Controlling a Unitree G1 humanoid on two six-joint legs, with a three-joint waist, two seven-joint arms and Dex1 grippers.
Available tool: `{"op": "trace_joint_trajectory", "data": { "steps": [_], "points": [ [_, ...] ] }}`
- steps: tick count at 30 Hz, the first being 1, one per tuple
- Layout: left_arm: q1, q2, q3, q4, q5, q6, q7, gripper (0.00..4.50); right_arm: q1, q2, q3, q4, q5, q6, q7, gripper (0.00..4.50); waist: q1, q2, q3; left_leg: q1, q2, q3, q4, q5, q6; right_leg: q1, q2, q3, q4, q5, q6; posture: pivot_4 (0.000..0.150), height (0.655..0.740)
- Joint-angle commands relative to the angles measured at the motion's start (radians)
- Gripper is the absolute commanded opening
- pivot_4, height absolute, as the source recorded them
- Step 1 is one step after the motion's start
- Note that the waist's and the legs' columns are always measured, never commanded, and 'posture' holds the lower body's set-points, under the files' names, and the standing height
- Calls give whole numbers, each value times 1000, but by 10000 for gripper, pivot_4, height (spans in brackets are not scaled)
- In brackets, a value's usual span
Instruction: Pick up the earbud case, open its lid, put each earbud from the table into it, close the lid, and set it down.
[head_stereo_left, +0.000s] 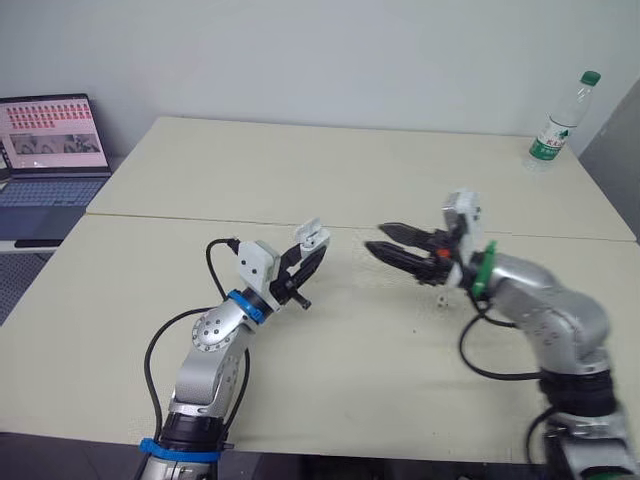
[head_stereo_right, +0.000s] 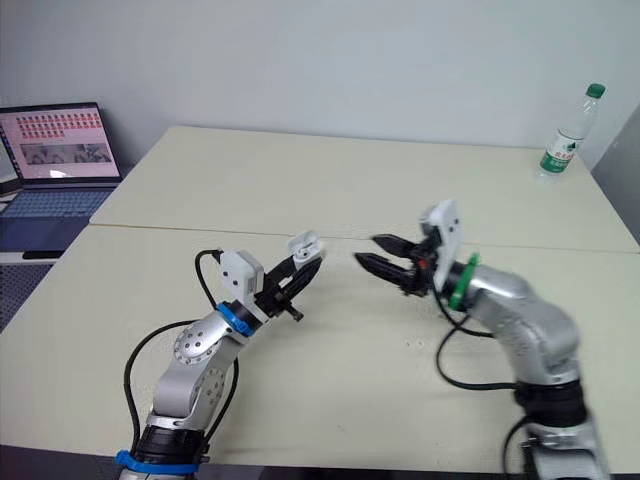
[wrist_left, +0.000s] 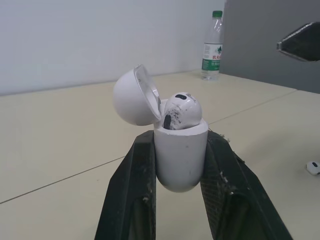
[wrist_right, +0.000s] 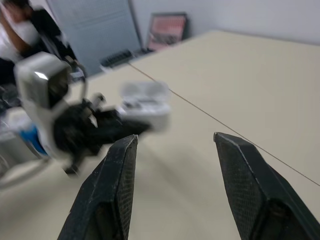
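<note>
Your left gripper (head_stereo_left: 308, 258) is clamped on the case (wrist_left: 180, 155), one black finger pressing each side of its lower body. It holds the case upright, raised off the table (head_stereo_left: 300, 160). The lid (wrist_left: 131, 97) is swung back and open. One earbud (wrist_left: 181, 110) sits in the case with its rounded top poking above the rim; it carries dark smudges.

Your right gripper (head_stereo_left: 382, 238) hovers just across from the case at about the same height. Its fingers are spread apart with nothing between them, and its tips point at the case without touching it.

The second earbud (head_stereo_left: 441, 299) lies on the table below your right wrist, apart from both grippers.

A seam runs across the table beyond the two grippers, where two tabletops meet.

Farther back on your left, an open laptop (head_stereo_left: 55, 135) stands off the table's edge with its screen lit. At the far right corner of the table stands a clear bottle (head_stereo_left: 562, 120) with a green cap and green label.
</note>
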Motion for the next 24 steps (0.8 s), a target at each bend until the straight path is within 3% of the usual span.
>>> {"op": "trace_joint_trajectory", "data": {
  "steps": [1, 6, 11, 18, 24],
  "points": [
    [6, 1, 9, -34, -14, -29, -9, 8123, 38, -152, -31, 77, -74, -65, 122, 24951, 0, 0, 0, 1, 0, 0, 0, 0, 0, 0, 0, 0, 0, 0, 0, 1500, 7400],
    [11, -3, 8, -35, -11, -33, -4, 8123, 102, -336, -19, 280, -235, -222, 221, 24951, -2, 0, 0, 1, 0, 2, -1, 0, 0, 0, 1, 3, 0, 0, 0, 1500, 7400],
    [12, -7, 9, -28, -10, -40, -3, 8123, 118, -452, 66, 373, -355, -313, 338, 24951, -2, 0, 0, 2, 1, 5, -1, 0, 0, 0, 1, 4, 0, 0, 0, 1500, 7400],
    [6, -7, 9, -21, -10, -44, -1, 8123, 75, -442, 131, 356, -394, -277, 391, 24951, -2, 0, 0, 2, 1, 5, 0, 0, 0, 0, 1, 5, 0, 0, 0, 1500, 7400],
    [16, -4, 12, -27, -9, -44, 0, 8123, 52, -355, 166, 256, -368, -193, 368, 24951, -2, 0, 0, 2, 1, 4, 0, 0, 0, 0, 1, 5, 0, 0, 0, 1500, 7400]
  ]
}}
